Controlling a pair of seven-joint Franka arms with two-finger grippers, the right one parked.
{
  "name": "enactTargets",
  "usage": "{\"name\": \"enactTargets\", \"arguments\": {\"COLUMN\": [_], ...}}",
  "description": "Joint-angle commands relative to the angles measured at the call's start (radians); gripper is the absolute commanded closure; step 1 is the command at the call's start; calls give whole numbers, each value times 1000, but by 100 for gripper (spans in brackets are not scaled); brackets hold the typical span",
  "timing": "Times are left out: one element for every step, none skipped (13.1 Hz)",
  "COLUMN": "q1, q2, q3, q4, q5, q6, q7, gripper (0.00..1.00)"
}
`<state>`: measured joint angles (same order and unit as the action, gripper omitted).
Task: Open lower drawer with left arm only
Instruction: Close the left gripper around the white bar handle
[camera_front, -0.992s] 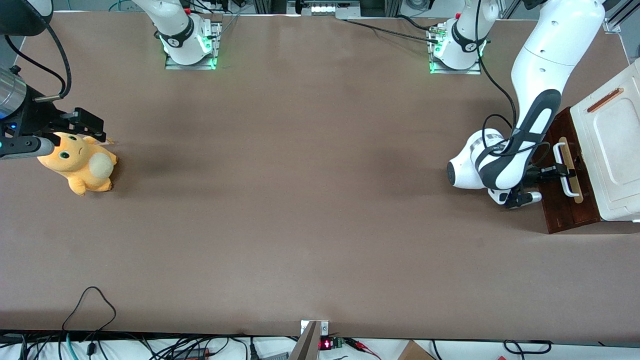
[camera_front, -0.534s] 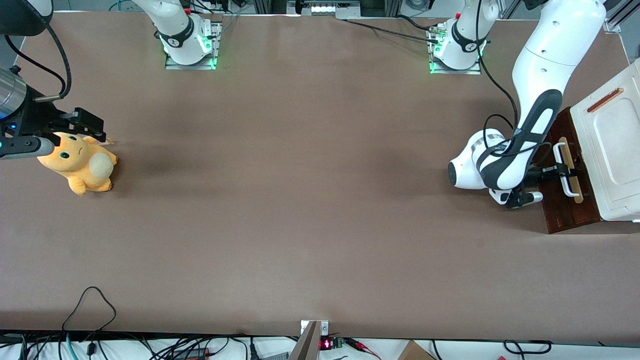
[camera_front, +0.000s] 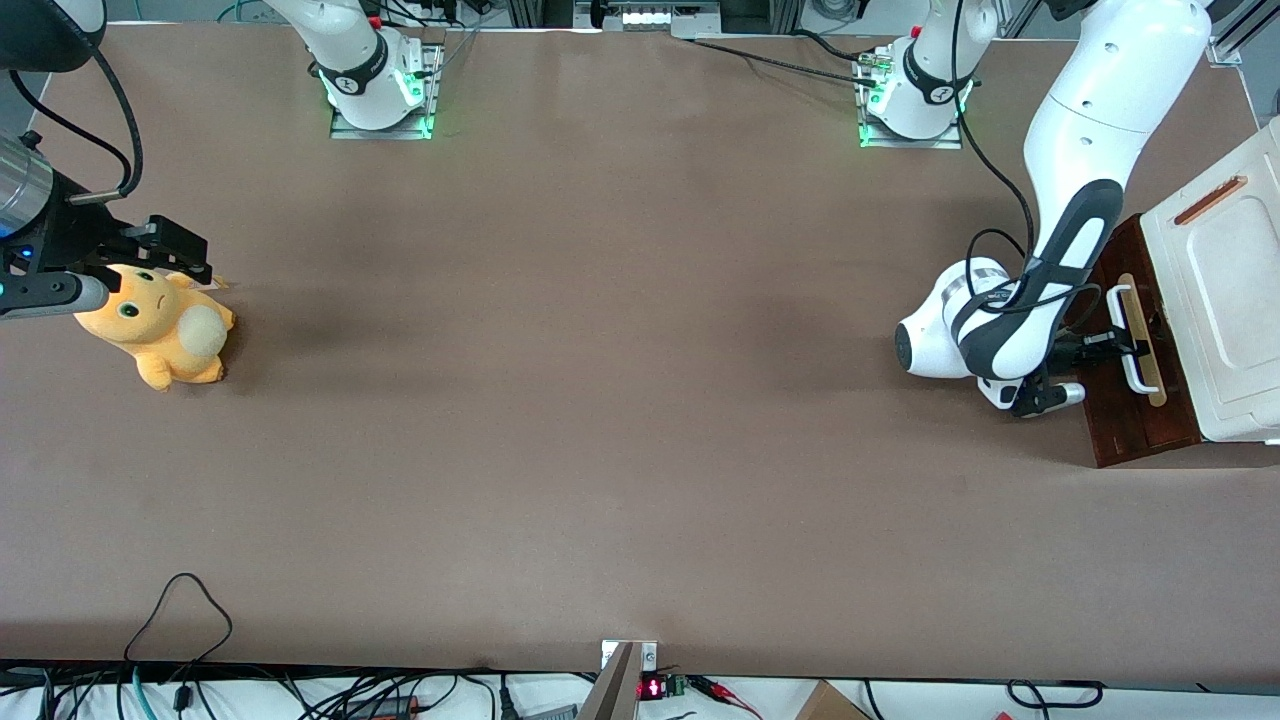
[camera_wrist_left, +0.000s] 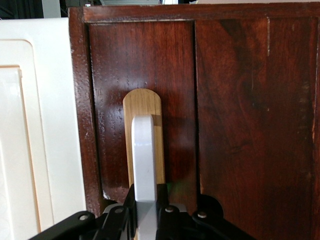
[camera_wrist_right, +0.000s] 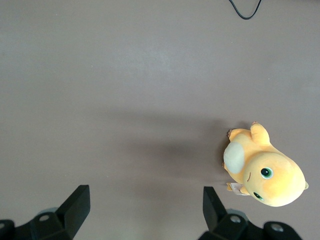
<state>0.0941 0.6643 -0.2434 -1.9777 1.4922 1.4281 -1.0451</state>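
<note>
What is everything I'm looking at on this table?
Lower drawer: one, dark reddish-brown front, at the working arm's end of the table, under the cabinet top.
Handle: one, white bar on a pale wood strip, on the drawer front.
Cabinet top: one, cream-white, panelled, above the drawer.
Plush toy: one, orange-yellow with a pale belly, toward the parked arm's end.
Table: one, brown surface.
Cables: black, along the table edge nearest the front camera.
Left arm: one, glossy white and black, reaching to the drawer.
Gripper: one, black, shut on the handle.
</note>
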Motion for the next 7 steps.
{"name": "enactTargets", "arguments": {"q1": [1,-5,-19,-24,-39,-50,-59], "q2": [-2,-3,-2,-2,-2,0,1], "q3": [-14,-17,-34,-49,-62,-72,-86], "q4": [-9,-7,-4,-1,0,2,3], "q5": [34,34,33,33,30,25,19], "q6": [-11,-11,-14,-20,-23,-29,-44], "q7": [10,8,8,8,8,7,7], "gripper": [94,95,95,96,97,97,97]}}
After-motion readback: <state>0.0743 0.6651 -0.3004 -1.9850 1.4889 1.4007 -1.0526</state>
